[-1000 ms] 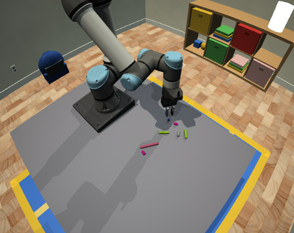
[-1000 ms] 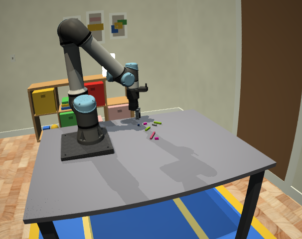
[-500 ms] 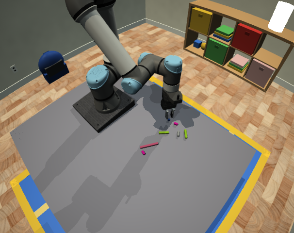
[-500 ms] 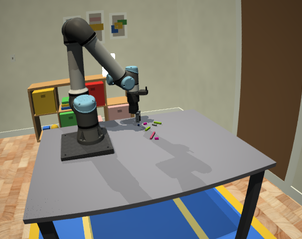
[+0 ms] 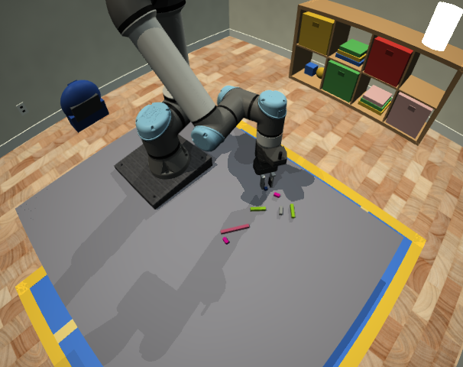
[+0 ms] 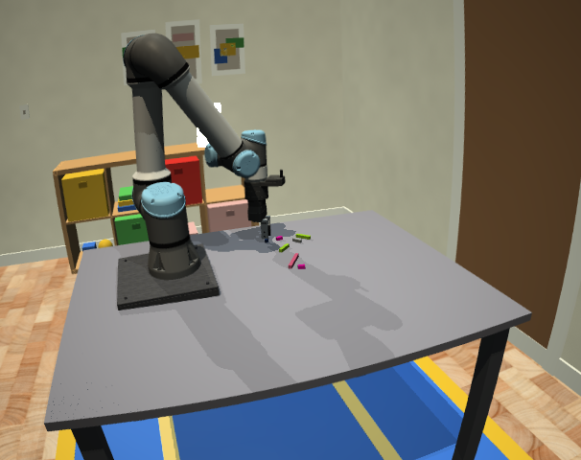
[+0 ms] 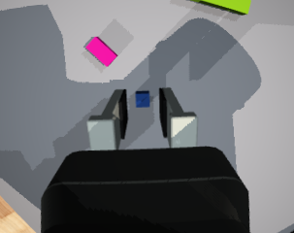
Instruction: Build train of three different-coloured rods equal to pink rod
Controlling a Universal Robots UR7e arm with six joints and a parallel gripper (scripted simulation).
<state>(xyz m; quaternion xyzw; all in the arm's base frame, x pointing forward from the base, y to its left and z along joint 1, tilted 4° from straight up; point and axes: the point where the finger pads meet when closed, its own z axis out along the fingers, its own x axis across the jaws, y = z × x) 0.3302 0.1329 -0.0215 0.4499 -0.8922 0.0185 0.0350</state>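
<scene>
My gripper [image 7: 143, 104] is open and points straight down, low over the small blue rod [image 7: 143, 99], which lies on the table between the two fingers without touching them. The gripper also shows in the top view [image 5: 267, 182], with the blue rod [image 5: 265, 189] just under it. A magenta rod [image 5: 276, 194] lies close by. Beyond it lie a lime rod [image 5: 257, 208], a grey rod [image 5: 280, 210] and a second lime rod [image 5: 292, 210]. The pink rod [image 5: 234, 228] lies nearer the table's middle, with a second magenta rod [image 5: 225, 240] beside it.
The arm's base plate [image 5: 163, 170] stands to the left of the rods. The table's far edge [image 5: 342, 193] runs close behind the gripper. A shelf with boxes [image 5: 373, 66] stands on the floor beyond it.
</scene>
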